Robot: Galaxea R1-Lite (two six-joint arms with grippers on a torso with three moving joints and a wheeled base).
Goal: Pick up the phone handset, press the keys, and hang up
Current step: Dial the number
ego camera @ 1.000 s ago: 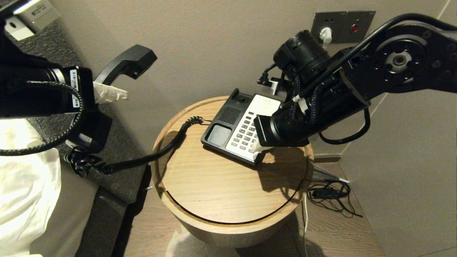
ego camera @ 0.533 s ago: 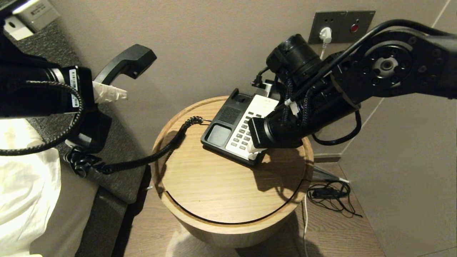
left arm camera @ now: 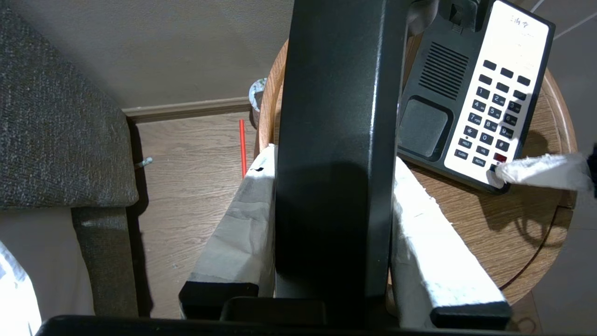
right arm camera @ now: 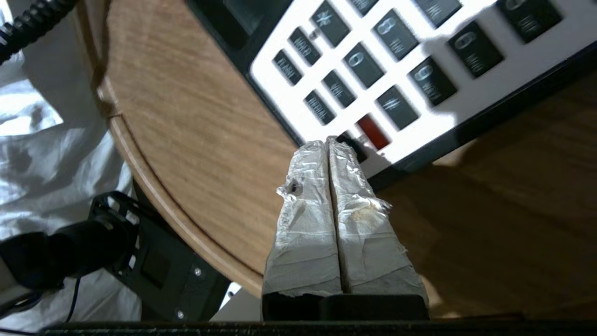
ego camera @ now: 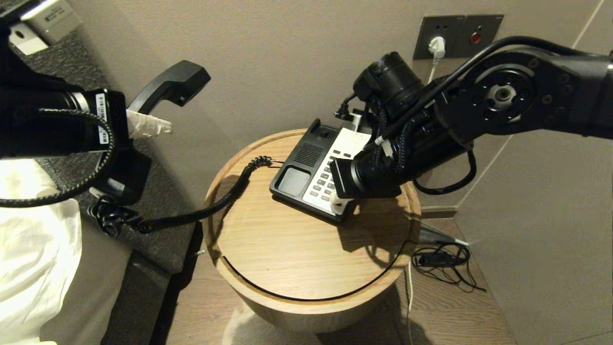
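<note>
I see the round light-oak bedside table [ego camera: 287, 249] with its raised rim filling the middle of the head view, and on it the black desk telephone base with a white keypad face [ego camera: 311, 172], set toward the far right side near the beige wall. Compared with a second ago, my right arm has slid leftward and lower across the phone, so the right gripper [ego camera: 337, 201] now sits over the near corner of the keypad rather than farther right. The left gripper [ego camera: 143, 125] has stayed put, off the table's left edge above the dark grey upholstered bed frame [ego camera: 158, 215], clamped on the black curved handset [ego camera: 167, 86], which is held up in the air well apart from the cradle.

The right wrist view shows what the head view hides: the two white-wrapped fingers [right arm camera: 322, 205] are pressed together, tips touching a small dark key [right arm camera: 347, 140] just beside the red key [right arm camera: 371, 130] in the bottom row. The left wrist view shows the handset's flat back between the padded fingers [left arm camera: 419, 224], and the right fingertips meeting the phone's corner.

The black coiled cord [ego camera: 215, 201] drapes from the base over the table's left rim. A grey wall socket plate [ego camera: 457, 28] with a white plug [ego camera: 436, 46] sits behind the right arm, and loose black cables [ego camera: 443, 261] lie on the wooden floor at right.
</note>
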